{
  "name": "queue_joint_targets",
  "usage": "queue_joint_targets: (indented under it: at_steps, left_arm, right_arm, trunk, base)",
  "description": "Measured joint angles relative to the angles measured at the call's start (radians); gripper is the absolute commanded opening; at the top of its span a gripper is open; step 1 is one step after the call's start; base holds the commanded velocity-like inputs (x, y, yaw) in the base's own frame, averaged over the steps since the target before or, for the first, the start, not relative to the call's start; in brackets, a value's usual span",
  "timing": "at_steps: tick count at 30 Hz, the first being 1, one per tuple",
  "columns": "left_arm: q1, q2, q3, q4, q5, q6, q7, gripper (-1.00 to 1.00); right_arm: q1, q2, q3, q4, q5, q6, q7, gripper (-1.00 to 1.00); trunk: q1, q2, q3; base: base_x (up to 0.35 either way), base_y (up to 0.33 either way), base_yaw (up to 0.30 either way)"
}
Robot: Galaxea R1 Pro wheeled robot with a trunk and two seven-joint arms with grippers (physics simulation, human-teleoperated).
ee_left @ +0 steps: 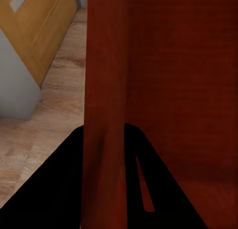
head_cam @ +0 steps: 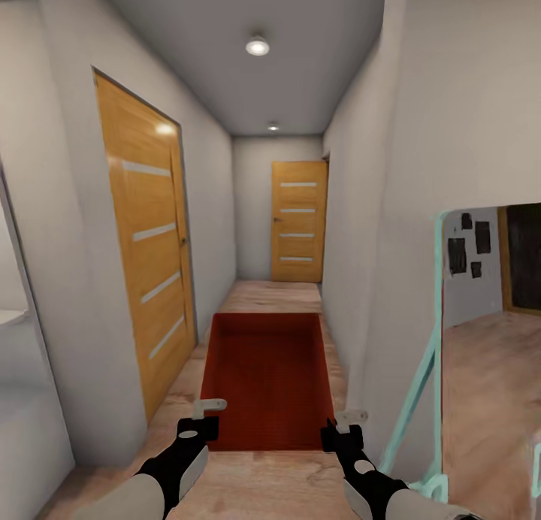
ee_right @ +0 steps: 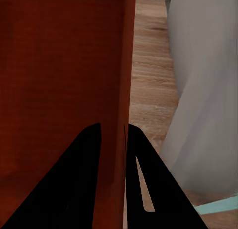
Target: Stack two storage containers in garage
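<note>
the left gripper (head_cam: 197,424) is clamped on the near left corner of a storage container (head_cam: 267,377), its black fingers (ee_left: 59,189) pressed on either side of the thin orange-red wall in the left wrist view. the right gripper (head_cam: 340,430) grasps the near right corner the same way, with its fingers (ee_right: 74,184) straddling the right-hand wall of the container (ee_right: 59,80). between the two the bin hangs in front of the robot, open side up, its dark red floor and four plain walls showing in the head view. no brand, label or writing can be read on the bin (ee_left: 168,90) or anywhere else.

under it runs light wood-plank flooring (head_cam: 274,294) along a narrow corridor. on the left stands a wooden door (head_cam: 146,264) with four pale horizontal strips, set in a pale grey wall (head_cam: 68,204). at the far end is a second wooden door (head_cam: 299,221) of the same pattern. two round ceiling lights (head_cam: 257,46) glow overhead.

close on the right, a pale wall (head_cam: 421,114) narrows the passage, and the bin's right wall passes just beside it. near the right gripper a mirror with a pale teal frame (head_cam: 421,370) leans against that wall, reflecting plank floor and a grey wall with dark patches. the corridor ahead is little wider than the bin.
</note>
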Motion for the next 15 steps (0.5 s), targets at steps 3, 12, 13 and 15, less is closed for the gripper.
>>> queue_joint_targets:
  at_steps: [3, 12, 13, 15]
  left_arm:
    - [0.000, 0.000, -0.001, -0.002, 0.001, 0.000, 0.000, -1.00]
    - [0.000, 0.000, -0.001, -0.002, 0.001, 0.000, 0.000, -1.00]
    - [0.000, 0.001, -0.002, -0.002, 0.001, 0.000, 0.000, -1.00]
    - [0.000, 0.000, -0.001, -0.001, 0.001, 0.000, 0.000, -1.00]
  right_arm:
    - [0.000, 0.000, 0.001, -0.001, -0.001, 0.000, 0.000, -1.00]
    - [0.000, 0.000, 0.001, -0.001, -0.001, 0.000, 0.000, -1.00]
    - [0.000, 0.000, 0.001, -0.001, -0.001, 0.000, 0.000, -1.00]
    - [0.000, 0.000, 0.000, 0.000, 0.000, 0.000, 0.000, -1.00]
  trunk:
    - [0.000, 0.000, 0.000]
    - [0.000, 0.000, 0.000]
    - [0.000, 0.000, 0.000]
    - [0.000, 0.000, 0.000]
  base:
    - [0.323, 0.143, -0.016]
    - [0.323, 0.143, -0.002]
    - [0.323, 0.142, 0.000]
    - [0.323, 0.143, 0.000]
